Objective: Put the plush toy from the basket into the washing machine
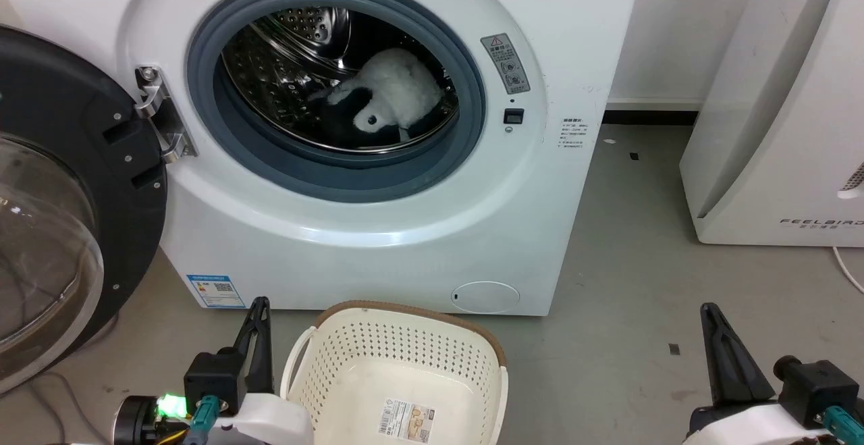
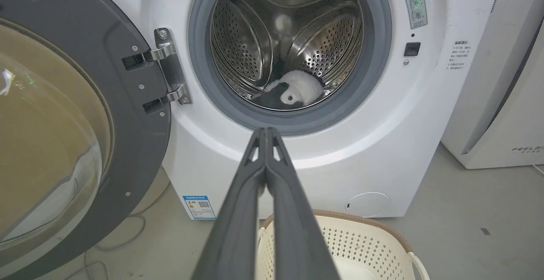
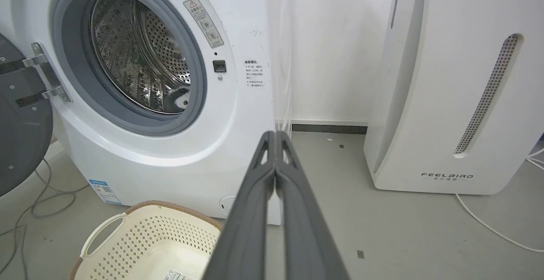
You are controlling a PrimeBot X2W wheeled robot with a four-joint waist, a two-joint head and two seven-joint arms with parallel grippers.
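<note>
- Washing machine [image 1: 378, 242]: white front-loader, taking the 12 o'clock half of the head view; black-rimmed glass door [image 1: 61, 181] swung wide open to 9 o'clock on a metal hinge [image 1: 162, 114]; grey gasket [image 1: 337, 175] rings the open porthole
- Plush toy [image 1: 395, 97]: white and black, lying inside the steel drum [image 1: 290, 60], on its floor at about 5 o'clock of the porthole, well behind the gasket
- Basket [image 1: 418, 310]: cream, perforated, brown rim, standing on the grey floor [image 1: 628, 296] at 6 o'clock of the head view, just in front of the machine's base; paper label [image 1: 407, 420] visible on its bottom
- Left gripper [image 1: 260, 304]: at 7 o'clock of the head view, just beside the basket's left handle and apart from it; in the left wrist view its two dark fingers lie pressed together along their length, tips pointing toward the lower gasket
- Right gripper [image 1: 709, 310]: at 5 o'clock of the head view, over bare floor, well apart from the basket; in the right wrist view its fingers are likewise closed against each other
- White slanted appliance [image 1: 776, 127]: marked FEELBIRD, at 3 o'clock, beside the machine
</note>
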